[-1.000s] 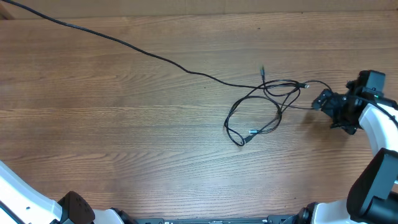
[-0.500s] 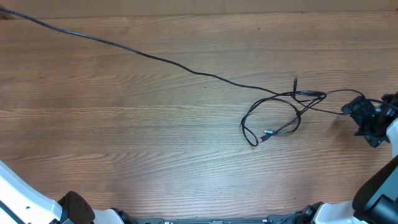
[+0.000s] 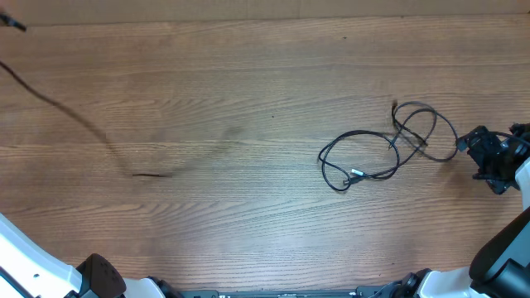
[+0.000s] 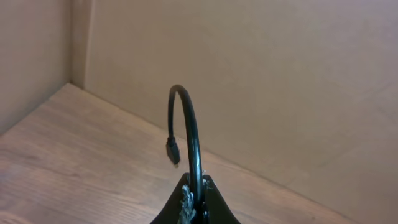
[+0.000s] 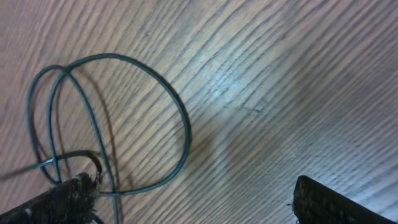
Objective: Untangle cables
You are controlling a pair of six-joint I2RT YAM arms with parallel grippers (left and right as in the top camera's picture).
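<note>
The left claw (image 4: 194, 202) is clamped tight on a cable (image 4: 188, 124), which arches up from the fingertips and drops to a small plug. Behind it is a cardboard wall (image 4: 261, 74). Overhead, a blurred strand (image 3: 83, 124) crosses the upper left of the table (image 3: 248, 240). At the right edge, the right claw (image 3: 484, 156) stands wide open, gripping nothing. The bundle (image 3: 396, 145) lies just left of it, its nearest loop (image 5: 188, 134) running right beside one finger (image 5: 65, 196); I cannot tell if they touch.
</note>
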